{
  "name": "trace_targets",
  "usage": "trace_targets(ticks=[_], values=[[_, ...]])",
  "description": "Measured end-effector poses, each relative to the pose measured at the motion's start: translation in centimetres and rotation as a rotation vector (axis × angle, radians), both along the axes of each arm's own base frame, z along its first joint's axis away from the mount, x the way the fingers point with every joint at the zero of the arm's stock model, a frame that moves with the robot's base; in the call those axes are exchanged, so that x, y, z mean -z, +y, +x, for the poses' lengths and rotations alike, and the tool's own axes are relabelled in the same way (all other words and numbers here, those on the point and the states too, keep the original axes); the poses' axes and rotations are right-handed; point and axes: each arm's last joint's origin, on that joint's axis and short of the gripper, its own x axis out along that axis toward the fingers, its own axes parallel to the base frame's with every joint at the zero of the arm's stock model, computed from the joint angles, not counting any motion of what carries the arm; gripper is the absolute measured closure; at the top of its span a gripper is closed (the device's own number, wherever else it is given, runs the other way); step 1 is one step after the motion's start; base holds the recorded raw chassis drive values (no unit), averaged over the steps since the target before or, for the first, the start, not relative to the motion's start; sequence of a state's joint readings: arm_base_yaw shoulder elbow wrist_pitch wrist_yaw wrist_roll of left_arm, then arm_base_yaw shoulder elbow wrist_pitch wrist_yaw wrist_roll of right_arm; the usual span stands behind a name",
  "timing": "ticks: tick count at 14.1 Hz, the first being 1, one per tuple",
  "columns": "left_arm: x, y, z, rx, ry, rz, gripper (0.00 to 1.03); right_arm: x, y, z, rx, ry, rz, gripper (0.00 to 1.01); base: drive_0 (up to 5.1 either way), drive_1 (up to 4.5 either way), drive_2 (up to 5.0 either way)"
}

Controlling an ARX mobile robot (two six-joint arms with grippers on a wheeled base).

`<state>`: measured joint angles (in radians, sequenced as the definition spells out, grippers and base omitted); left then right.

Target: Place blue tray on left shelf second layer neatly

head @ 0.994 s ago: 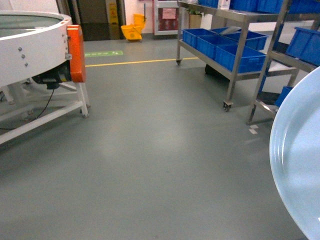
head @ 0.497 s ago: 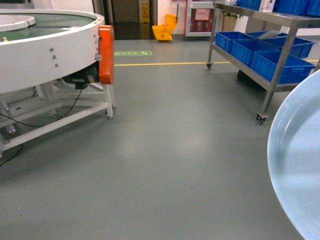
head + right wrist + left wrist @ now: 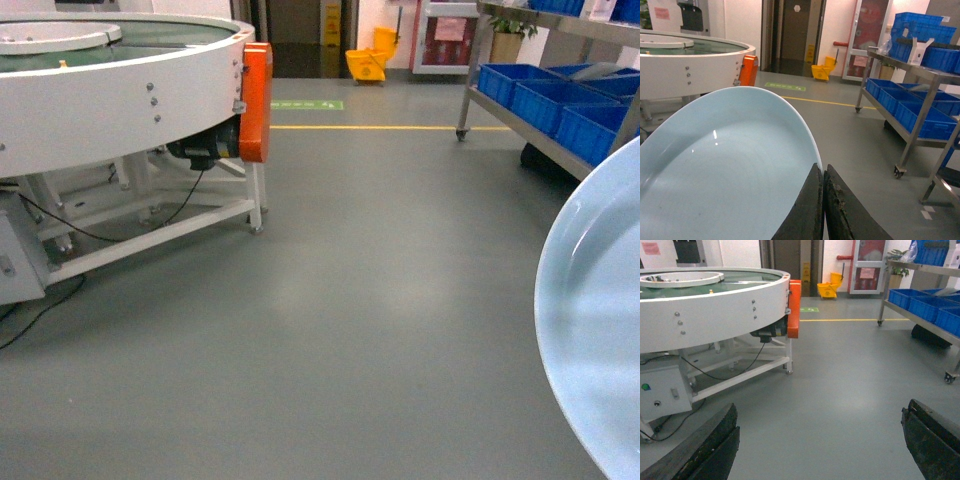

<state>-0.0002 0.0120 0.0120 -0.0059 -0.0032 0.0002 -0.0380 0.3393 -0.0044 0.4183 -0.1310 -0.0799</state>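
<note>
The pale blue tray fills the right edge of the head view, held up above the floor. In the right wrist view the tray spreads to the left, and my right gripper is shut on its rim. My left gripper hangs open over bare floor, one finger at lower left and the other at lower right, nothing between them. The left shelf, a steel rack on castors with dark blue crates, stands at the far right; it also shows in both wrist views.
A big white round machine table with an orange guard and trailing cables stands at the left. A yellow mop bucket sits by the far doorway. A second steel rack's legs show at the right. Grey floor lies between.
The head view has swung left: the machine table has slid rightward into view and the shelf has drifted toward the right edge. The tray stays held at the right.
</note>
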Motion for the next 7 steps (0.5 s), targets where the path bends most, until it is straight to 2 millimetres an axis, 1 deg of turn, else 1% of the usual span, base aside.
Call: trace_targets(ticks=[7], values=[[-0.01, -0.01, 0.00, 0.003, -0.002, 0.000, 0.05, 0.01, -0.01, 0.01, 0.001, 0.001, 0.000, 0.99, 0.2, 4.55, -4.1]])
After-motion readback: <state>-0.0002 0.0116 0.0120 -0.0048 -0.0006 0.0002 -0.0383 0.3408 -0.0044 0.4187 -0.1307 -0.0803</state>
